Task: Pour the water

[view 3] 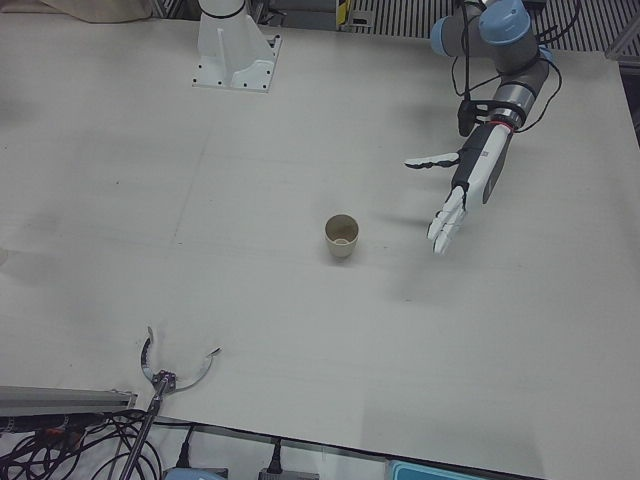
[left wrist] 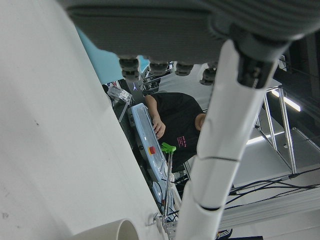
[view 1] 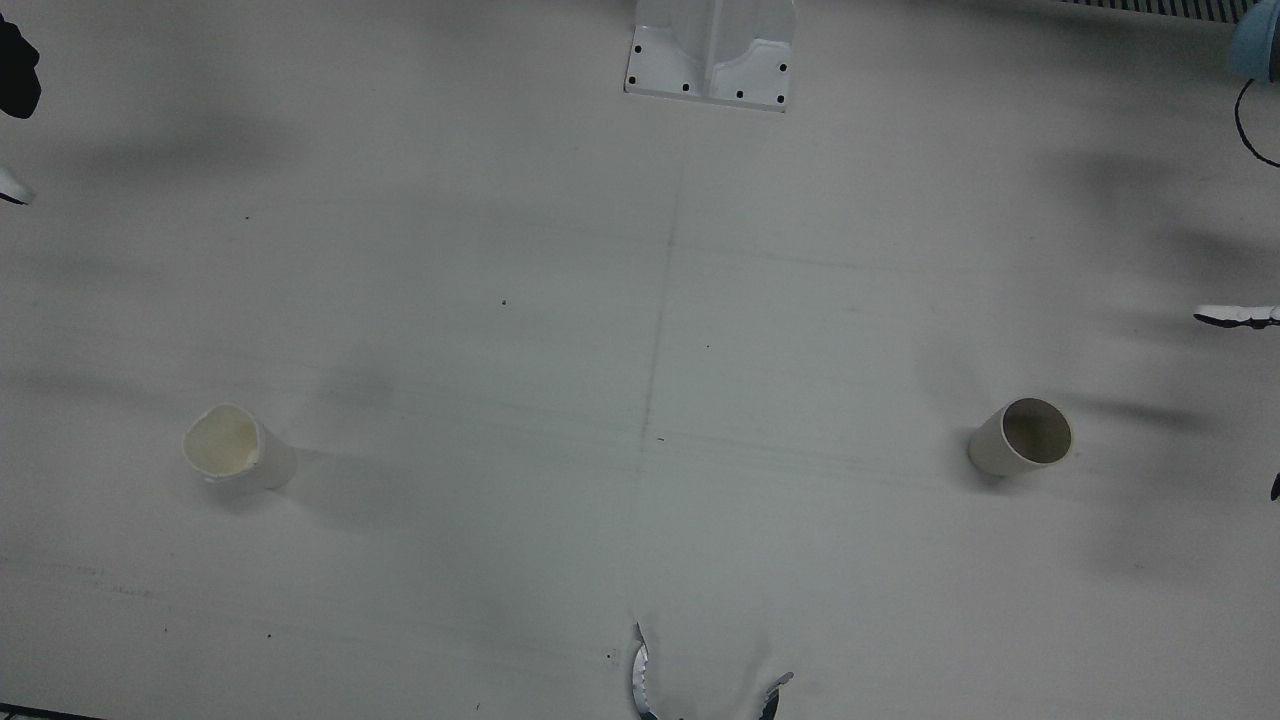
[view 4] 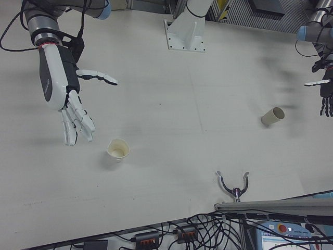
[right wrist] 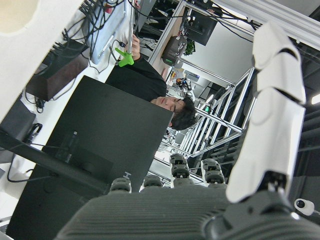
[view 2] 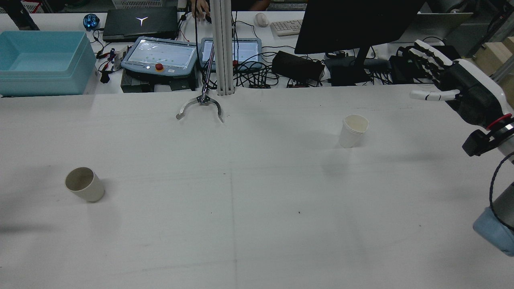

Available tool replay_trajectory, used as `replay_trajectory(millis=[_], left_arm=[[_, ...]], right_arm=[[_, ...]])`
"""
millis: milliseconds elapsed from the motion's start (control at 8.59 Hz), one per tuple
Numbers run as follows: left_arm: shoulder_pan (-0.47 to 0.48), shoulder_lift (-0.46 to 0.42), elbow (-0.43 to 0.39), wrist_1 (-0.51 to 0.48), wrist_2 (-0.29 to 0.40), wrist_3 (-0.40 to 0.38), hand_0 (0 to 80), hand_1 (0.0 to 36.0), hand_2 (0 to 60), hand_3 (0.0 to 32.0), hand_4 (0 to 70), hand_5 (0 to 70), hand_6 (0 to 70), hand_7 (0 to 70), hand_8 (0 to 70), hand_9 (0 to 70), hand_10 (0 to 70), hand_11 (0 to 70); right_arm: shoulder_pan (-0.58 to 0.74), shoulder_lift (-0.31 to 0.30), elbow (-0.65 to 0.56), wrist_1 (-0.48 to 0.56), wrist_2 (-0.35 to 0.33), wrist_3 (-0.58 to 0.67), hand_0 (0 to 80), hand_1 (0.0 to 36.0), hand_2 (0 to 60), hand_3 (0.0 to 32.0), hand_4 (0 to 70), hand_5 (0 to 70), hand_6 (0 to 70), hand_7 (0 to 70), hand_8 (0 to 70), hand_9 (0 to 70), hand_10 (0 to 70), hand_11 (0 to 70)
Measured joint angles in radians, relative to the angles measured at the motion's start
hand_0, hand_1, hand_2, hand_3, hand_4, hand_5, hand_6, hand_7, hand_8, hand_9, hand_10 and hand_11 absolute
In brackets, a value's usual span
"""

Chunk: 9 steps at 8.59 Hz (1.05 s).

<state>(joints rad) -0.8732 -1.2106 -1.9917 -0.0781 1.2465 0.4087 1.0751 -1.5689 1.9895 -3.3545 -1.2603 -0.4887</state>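
Two paper cups stand on the white table [view 2: 241,224]. A white cup with a slightly dented rim [view 2: 353,130] [view 1: 235,460] [view 4: 118,149] stands upright on my right half. A beige cup [view 2: 84,184] [view 1: 1022,437] [view 3: 342,236] [view 4: 272,115] stands on my left half. My right hand [view 2: 461,84] [view 4: 60,86] hovers open above the table, beside and apart from the white cup, with its fingers spread. Over the table beside the beige cup my left hand [view 3: 472,175] [view 4: 327,88] is open and holds nothing. One of its fingertips [view 1: 1238,316] shows at the front view's edge.
A metal claw-shaped tool [view 2: 199,105] [view 1: 700,690] is at the table's far edge by an upright post [view 2: 223,48]. Beyond that edge are a blue bin [view 2: 44,62], teach pendants [view 2: 160,56], a monitor [view 2: 357,24] and cables. A pedestal base [view 1: 712,55] sits at the robot's side.
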Motion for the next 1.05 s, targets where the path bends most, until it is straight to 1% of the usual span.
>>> replay_trajectory(millis=[116,233,349,466,582,698,815,1048], left_arm=[[0.0,0.016,0.004,-0.015,0.0,0.0,80.0,32.2,0.0,3.6,11.9,0.0,0.9,3.6,3.9,0.0,3.4,9.8],[0.002,0.023,0.028,-0.042,-0.002,0.002,80.0,31.8,0.0,3.8,12.1,0.0,1.1,3.6,3.9,0.0,3.4,9.9],[0.004,0.026,0.054,-0.071,-0.006,0.008,80.0,30.4,0.0,3.8,12.0,0.0,0.8,3.4,3.5,0.0,3.4,9.6],[0.006,0.026,0.075,-0.103,-0.007,0.02,80.0,31.8,0.0,4.4,11.8,0.0,0.9,3.7,3.1,0.0,3.7,10.2],[0.008,0.026,0.086,-0.145,-0.007,0.051,80.0,35.2,0.0,0.2,13.3,0.0,1.6,4.2,1.7,0.0,3.4,10.2],[0.01,0.026,0.09,-0.186,-0.007,0.09,80.0,35.3,0.0,0.0,13.3,0.0,1.4,4.1,1.3,0.1,3.0,9.7],[0.017,0.025,0.092,-0.228,-0.009,0.132,80.0,34.7,0.0,0.0,13.0,0.0,1.0,3.8,1.2,0.1,2.9,9.4],[0.024,0.023,0.11,-0.298,-0.018,0.216,80.0,33.5,0.0,0.0,14.4,0.0,2.0,4.4,2.2,0.4,3.6,10.4]], right_arm=[[-0.026,-0.023,-0.003,0.005,-0.003,0.0,50.8,18.4,4.8,2.8,0.0,7.2,2.7,0.0,0.3,0.0,0.0,0.0],[-0.04,-0.045,-0.012,0.011,-0.004,0.004,50.5,17.6,3.4,0.6,0.0,6.9,2.0,0.0,0.9,0.0,0.0,0.0],[-0.048,-0.063,-0.031,0.025,-0.003,0.009,49.3,16.2,3.1,1.4,0.0,6.4,2.9,0.0,1.4,0.0,0.0,0.0],[-0.051,-0.072,-0.077,0.053,-0.002,0.022,48.6,15.4,2.6,0.0,0.0,5.9,1.8,0.0,3.0,0.2,0.0,0.0],[-0.047,-0.081,-0.154,0.105,0.001,0.07,49.1,16.6,4.1,0.0,0.0,5.8,1.0,0.0,2.5,0.0,0.0,0.0],[-0.022,-0.087,-0.248,0.18,0.003,0.125,50.2,18.1,6.2,0.6,0.0,6.3,2.6,0.0,2.3,0.0,0.0,0.0],[0.019,-0.09,-0.324,0.241,0.002,0.16,50.2,18.1,6.7,1.2,0.0,6.5,3.0,0.0,2.7,0.0,0.0,0.0],[0.064,-0.087,-0.402,0.284,0.001,0.178,50.0,17.9,7.8,1.0,0.0,6.8,4.1,1.9,3.8,0.9,0.0,0.0]])
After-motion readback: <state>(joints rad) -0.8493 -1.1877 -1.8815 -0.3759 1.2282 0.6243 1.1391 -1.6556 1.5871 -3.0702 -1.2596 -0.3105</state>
